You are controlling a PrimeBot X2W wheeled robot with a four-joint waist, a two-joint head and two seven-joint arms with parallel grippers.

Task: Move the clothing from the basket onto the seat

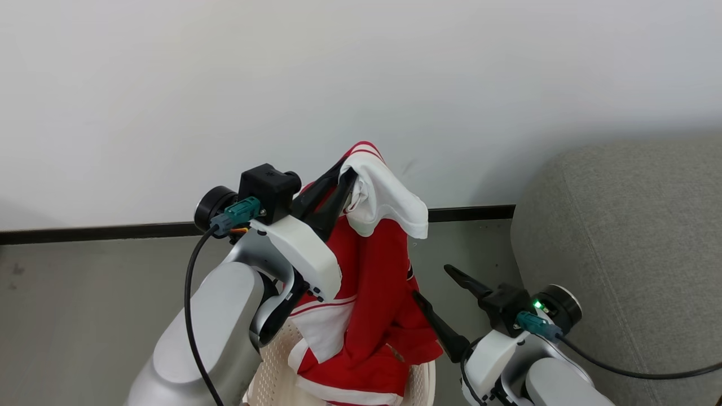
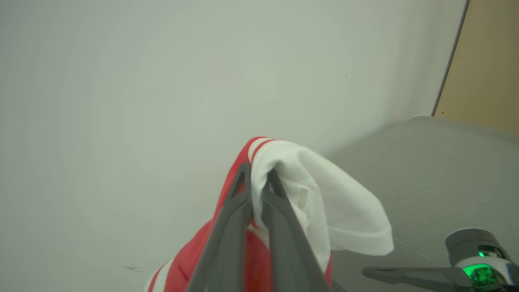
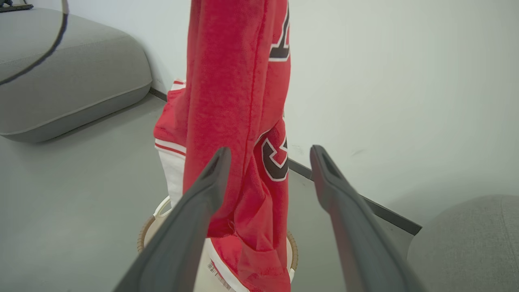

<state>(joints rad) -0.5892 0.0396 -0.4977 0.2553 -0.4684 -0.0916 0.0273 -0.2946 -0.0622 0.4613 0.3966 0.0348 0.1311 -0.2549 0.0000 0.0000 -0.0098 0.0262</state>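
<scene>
Red cloth with white trim hangs in a long fold from the left pincer (image 1: 344, 172), whose two dark fingers are pressed together on the top of the jersey (image 1: 375, 282), right where a white sleeve (image 1: 386, 203) flops over to one side. The garment is lifted high in front of the pale wall (image 1: 361, 67), and its lower end trails down into the cream perforated basket (image 1: 276, 361), which stands on the grey floor (image 1: 84, 293) below; more red and white fabric lies bunched inside the basket's rim. A black number edged in white (image 3: 275, 160) shows on the hanging part in the right wrist view. The right pincer (image 1: 432, 282) is spread wide and grips nothing; it sits low, just beside the hanging jersey, between it and the grey upholstered sofa (image 1: 632, 237) at the robot's right. Whether its nearer finger touches the cloth cannot be told. A dark skirting strip (image 1: 113, 230) runs along the foot of the wall behind the basket.
</scene>
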